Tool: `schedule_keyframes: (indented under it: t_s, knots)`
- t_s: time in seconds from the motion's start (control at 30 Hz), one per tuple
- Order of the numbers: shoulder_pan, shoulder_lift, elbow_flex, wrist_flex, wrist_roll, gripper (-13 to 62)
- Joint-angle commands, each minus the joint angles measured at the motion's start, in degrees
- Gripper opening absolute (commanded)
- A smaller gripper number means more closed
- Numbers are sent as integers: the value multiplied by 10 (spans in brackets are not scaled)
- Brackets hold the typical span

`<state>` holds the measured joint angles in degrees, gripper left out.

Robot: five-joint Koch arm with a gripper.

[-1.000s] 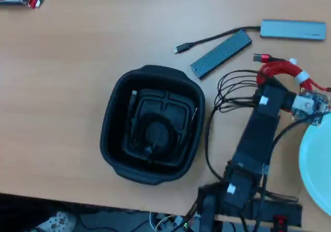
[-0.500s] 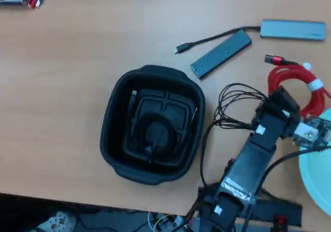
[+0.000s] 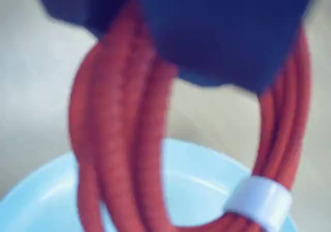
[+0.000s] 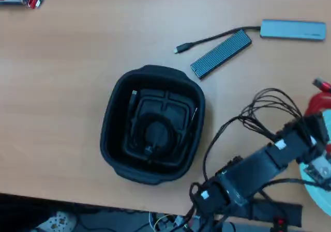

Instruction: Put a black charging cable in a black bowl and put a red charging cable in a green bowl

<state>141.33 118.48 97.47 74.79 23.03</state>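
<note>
Red charging cable point(image 3: 129, 154), bound by a white tie point(image 3: 258, 198), hangs clamped in the gripper point(image 3: 217, 61) (blurred, filling the top of the wrist view), its coil dangling just above the green bowl point(image 3: 36, 201). Overhead, arm point(image 4: 258, 165) and coil sit at the right edge. Farther left, the black bowl point(image 4: 111, 134) holds the black charging cable point(image 4: 155, 134); beyond lies a grey hub point(image 4: 292, 29).

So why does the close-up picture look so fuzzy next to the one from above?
In the wrist view the red charging cable hangs so close that it blurs, as do the dark jaws above it and the green bowl below; the overhead view is sharper and evenly lit, with the black bowl clear.
</note>
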Motion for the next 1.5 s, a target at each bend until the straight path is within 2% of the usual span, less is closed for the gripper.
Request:
schedule_keyframes:
  t_s: [0.0, 0.2, 0.33, 0.73, 0.97, 1.27, 1.37, 1.47]
  knots:
    - [47, 25, -28, -53, -20, -67]
    - [145, -17, -26, -58, -19, -64]
    - [148, -101, -27, -98, -21, -62]
    - [167, -149, -25, -164, -18, -64]
    - [187, -260, -15, -223, -15, -67]
    - [189, -266, -11, -221, -20, -62]
    - [188, -266, -5, -225, -20, -33]
    - [183, -267, -4, -225, -20, 55]
